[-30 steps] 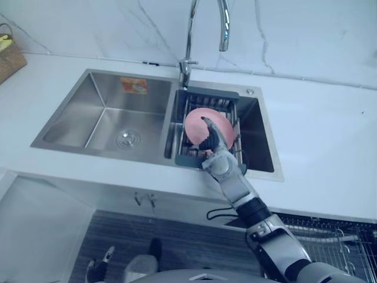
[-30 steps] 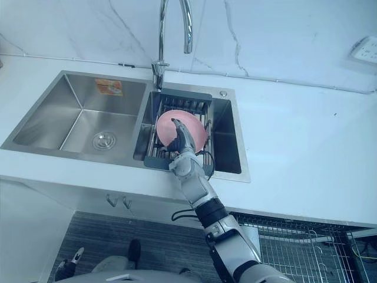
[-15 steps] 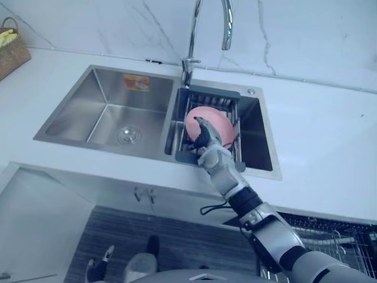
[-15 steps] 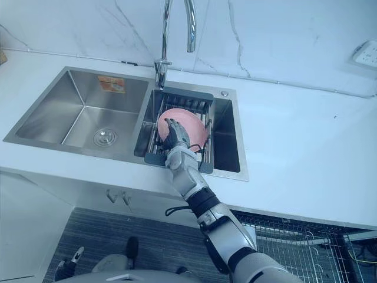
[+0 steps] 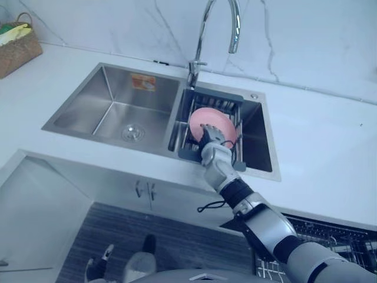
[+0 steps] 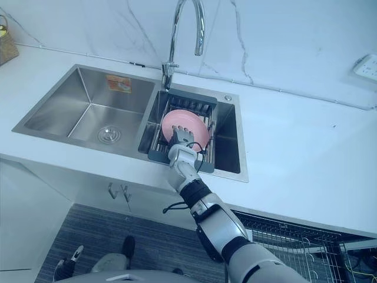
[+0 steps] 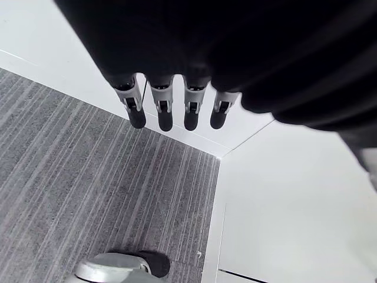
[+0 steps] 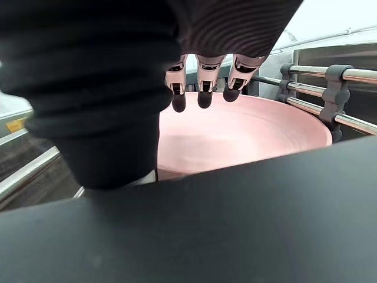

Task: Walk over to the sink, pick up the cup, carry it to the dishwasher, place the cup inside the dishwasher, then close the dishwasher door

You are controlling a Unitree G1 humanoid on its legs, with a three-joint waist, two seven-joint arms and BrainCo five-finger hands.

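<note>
While right robot hand (image 5: 212,154) holds fingers straight, smooth round pink dish (image 5: 215,117) beneath.

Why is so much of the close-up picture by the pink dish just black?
Right wrist view: the right hand has its dark cover right at the lens, and a dark band, probably the rack's rim, crosses the foreground, leaving the pink dish between them. Left wrist view: the left hand likewise blocks much of the picture with its cover, the floor past it.
</note>
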